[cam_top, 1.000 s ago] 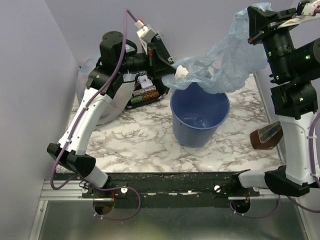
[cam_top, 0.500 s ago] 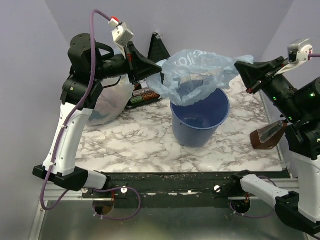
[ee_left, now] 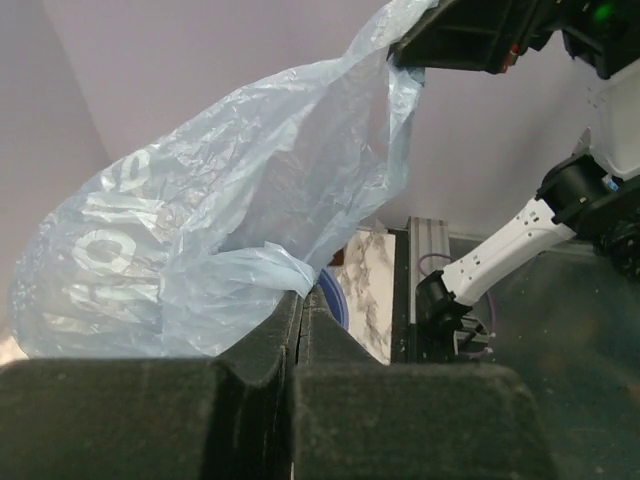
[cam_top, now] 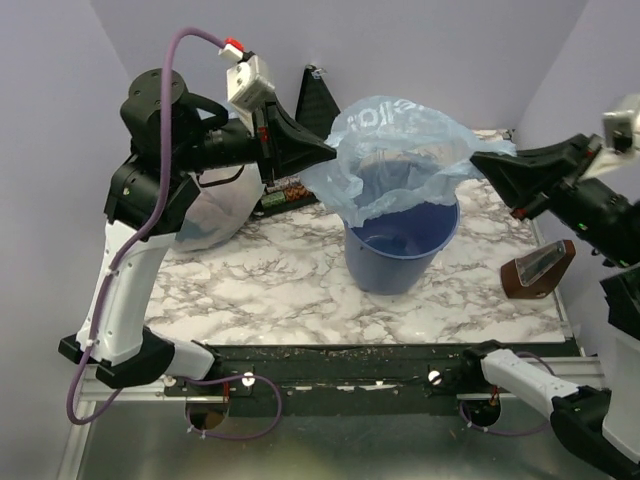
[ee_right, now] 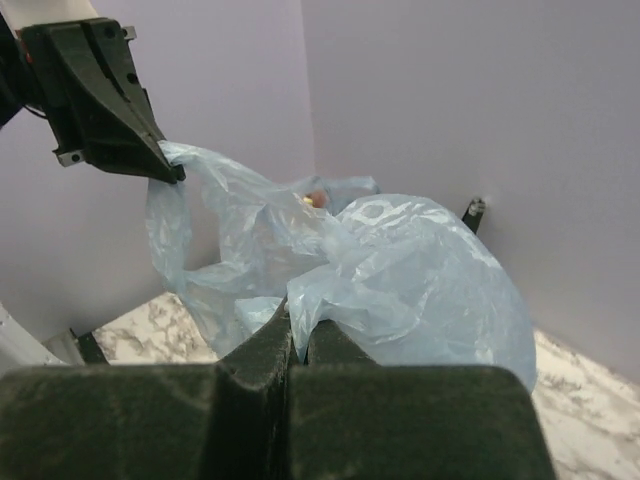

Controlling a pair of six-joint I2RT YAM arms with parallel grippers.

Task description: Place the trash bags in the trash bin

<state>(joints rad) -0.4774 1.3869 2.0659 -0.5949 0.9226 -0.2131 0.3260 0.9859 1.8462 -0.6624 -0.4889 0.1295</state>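
l gripper [cam_top: 328, 152], r gripper [cam_top: 478, 158]: clamped, raised.

Item: trash bag [cam_top: 400, 135]. Formerly bunched high at the right; now stretched level between both grippers, opened above the trash bin [cam_top: 400, 255], lower edge drooping over its mouth.
Left gripper [cam_top: 333, 152]: arm raised, jaws drawn slightly left.
Right gripper [cam_top: 477, 158]: lowered from the top corner, now level with the left.

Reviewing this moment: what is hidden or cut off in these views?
Top view: the light-blue trash bag covers the far rim and most of the inside of the blue bucket.
Top view: the left arm hides most of the stuffed clear bag and the chip case.
Right wrist view: the bag blocks the bucket entirely.
Top view: the right edge cuts off the right arm.
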